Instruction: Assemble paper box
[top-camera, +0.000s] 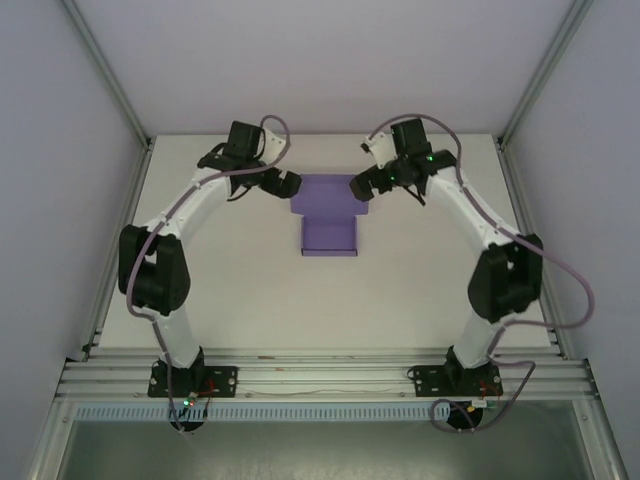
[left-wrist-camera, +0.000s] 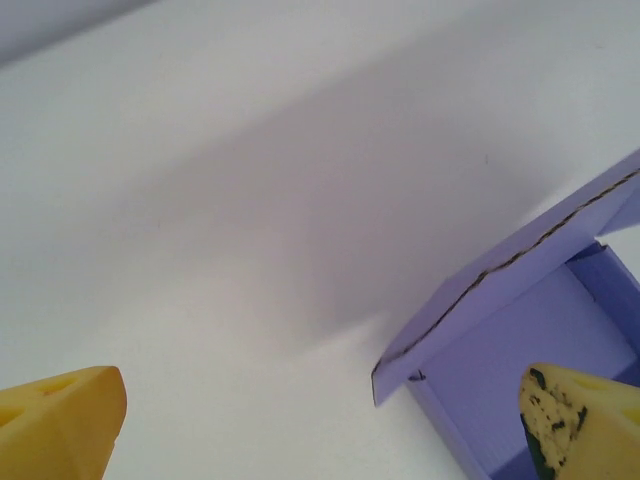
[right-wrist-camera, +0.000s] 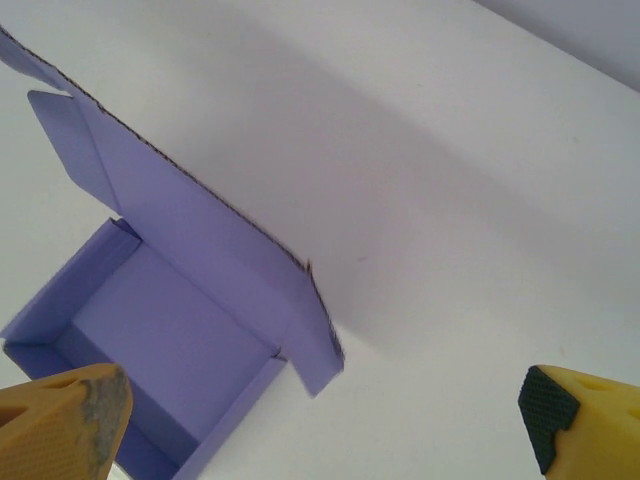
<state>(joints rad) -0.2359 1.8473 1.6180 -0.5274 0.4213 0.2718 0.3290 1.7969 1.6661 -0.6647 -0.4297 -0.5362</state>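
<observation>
We work over the white table (top-camera: 250, 300), with the left arm (top-camera: 185, 220) and the right arm (top-camera: 480, 225) both reaching to its far middle, where the paper box (top-camera: 328, 238) lies between them. The box looks partly built: its tray (right-wrist-camera: 170, 340) has low walls standing on the near side, and the wide lid panel (top-camera: 330, 192) extends from the far wall, apparently raised rather than lying flat. The left gripper (top-camera: 283, 183) sits just beside the lid's left end and the right gripper (top-camera: 362, 187) just beside its right end; both have their jaws spread wide and hold nothing. In the left wrist view one yellow fingertip (left-wrist-camera: 575, 420) hangs over the tray's corner, while the other fingertip (left-wrist-camera: 60, 425) is over bare table. We judge the step in hand to be folding in the side flaps at the lid's two ends. To do it well, we should push both flaps in together, so the creases bend evenly and the light tray does not slide or twist. The small side tab (right-wrist-camera: 318, 345) at the lid's end will later need guiding inside the tray wall, not outside, or it could buckle.
</observation>
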